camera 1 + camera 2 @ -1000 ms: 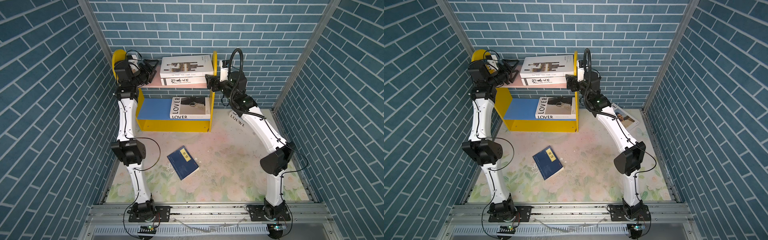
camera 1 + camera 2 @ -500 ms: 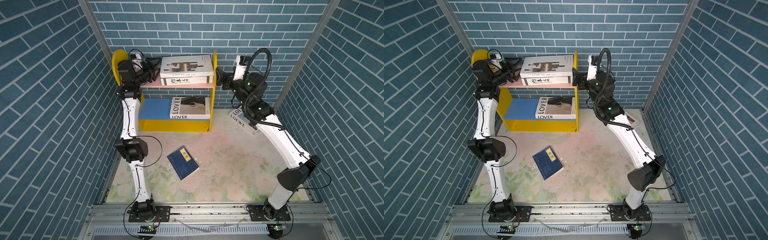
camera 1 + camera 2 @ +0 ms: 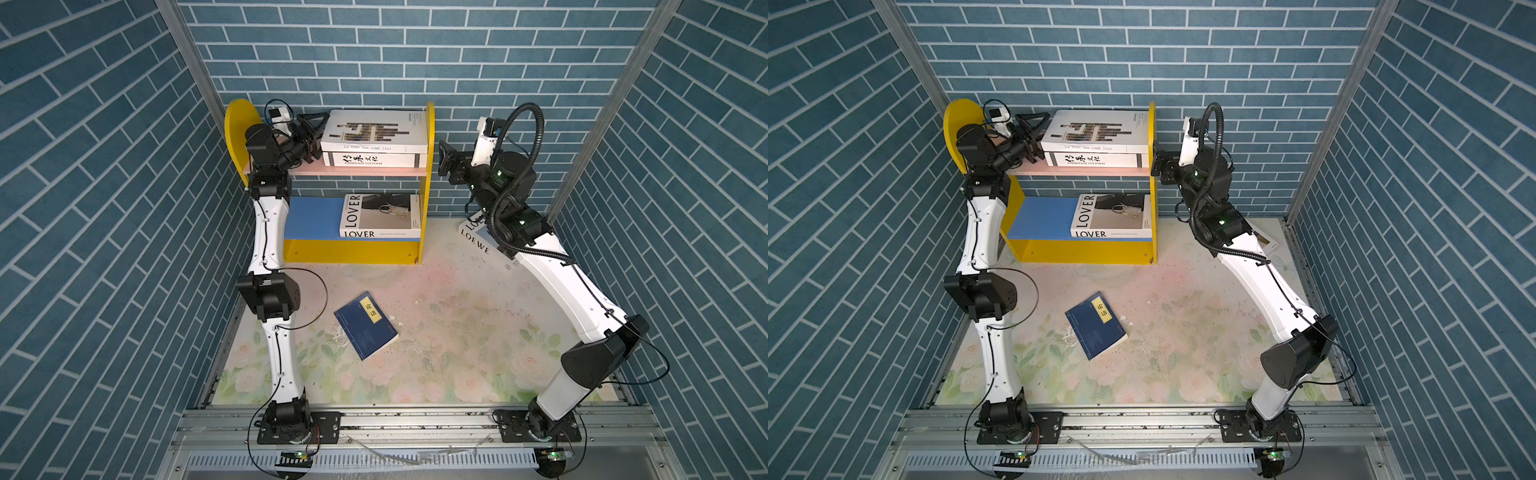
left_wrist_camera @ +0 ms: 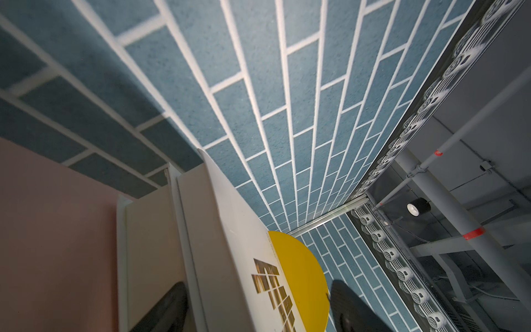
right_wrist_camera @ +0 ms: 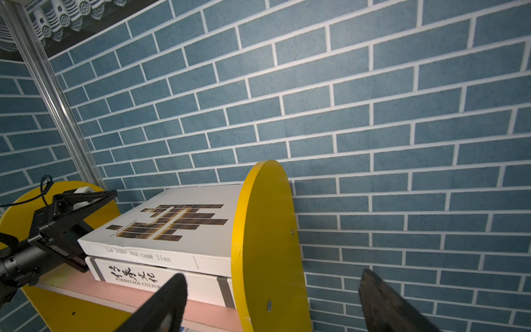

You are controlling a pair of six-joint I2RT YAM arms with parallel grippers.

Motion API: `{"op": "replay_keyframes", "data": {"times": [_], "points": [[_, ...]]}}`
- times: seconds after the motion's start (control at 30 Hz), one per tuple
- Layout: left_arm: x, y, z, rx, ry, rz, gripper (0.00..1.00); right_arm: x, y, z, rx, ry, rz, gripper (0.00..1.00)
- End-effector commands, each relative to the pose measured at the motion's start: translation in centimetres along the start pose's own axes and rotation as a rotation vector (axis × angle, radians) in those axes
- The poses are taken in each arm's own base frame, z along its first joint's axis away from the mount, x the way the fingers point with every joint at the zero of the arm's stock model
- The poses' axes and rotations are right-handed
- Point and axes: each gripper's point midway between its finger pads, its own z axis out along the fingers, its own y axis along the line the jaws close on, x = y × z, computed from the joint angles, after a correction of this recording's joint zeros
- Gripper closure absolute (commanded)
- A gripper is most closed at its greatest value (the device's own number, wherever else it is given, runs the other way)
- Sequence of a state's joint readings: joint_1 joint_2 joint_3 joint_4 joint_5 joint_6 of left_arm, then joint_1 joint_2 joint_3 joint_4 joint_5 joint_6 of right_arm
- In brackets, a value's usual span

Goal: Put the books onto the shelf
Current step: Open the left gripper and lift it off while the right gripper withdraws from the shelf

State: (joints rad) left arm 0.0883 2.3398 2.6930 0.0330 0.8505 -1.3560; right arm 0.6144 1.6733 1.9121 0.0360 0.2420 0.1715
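The shelf (image 3: 428, 124) stands at the back wall. On its pink upper board (image 3: 357, 171) the brown-bar book (image 3: 374, 131) lies on the Heritage book (image 3: 374, 159). The LOVER book (image 3: 380, 216) lies on the blue lower board (image 3: 311, 216). My left gripper (image 3: 313, 137) is open, its fingers straddling the top book's (image 4: 230, 244) left end, a gap showing beside one finger. My right gripper (image 3: 444, 160) hangs open just right of the shelf's right panel (image 5: 267, 230), holding nothing. The LOEWE book (image 3: 476, 243) lies on the floor, partly under my right arm. The navy book (image 3: 365, 324) lies mid-floor.
Blue brick walls (image 3: 685, 208) close in the back and both sides. A metal rail (image 3: 415, 419) with both arm bases runs along the front. The right arm's cable loop (image 3: 536, 124) arches near the back wall.
The right gripper has drawn away rightward from the shelf's panel and opened wider, its elbow swinging low to the right. The left gripper has edged slightly toward the stacked books.
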Motion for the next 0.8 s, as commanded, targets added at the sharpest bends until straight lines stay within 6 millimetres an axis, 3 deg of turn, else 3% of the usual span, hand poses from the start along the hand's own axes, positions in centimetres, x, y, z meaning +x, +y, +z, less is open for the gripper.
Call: {"op": "replay_keyframes", "data": {"times": [0.0,0.23,0.43,0.53,0.77], "points": [[1.3,-2.3,0.5,0.069,0.04,0.043,0.19,-2.4,-0.4,-1.6,0.022,-0.049,0.016,0.06],[1.6,-3.0,-0.2,0.013,0.042,0.085,0.17,-2.1,-0.7,-1.7,0.034,-0.049,0.01,0.06],[0.9,0.8,-2.7,-0.234,-0.021,0.153,0.15,-2.2,-1.0,-2.5,0.044,-0.057,0.011,0.05],[0.7,1.6,-3.5,-0.284,-0.03,0.162,0.12,-2.5,-1.3,-3.0,0.049,-0.061,0.012,0.05],[0.5,0.7,-4.1,-0.308,-0.033,0.208,0.12,-2.8,-1.6,-4.2,0.058,-0.06,0.012,0.04]]}}
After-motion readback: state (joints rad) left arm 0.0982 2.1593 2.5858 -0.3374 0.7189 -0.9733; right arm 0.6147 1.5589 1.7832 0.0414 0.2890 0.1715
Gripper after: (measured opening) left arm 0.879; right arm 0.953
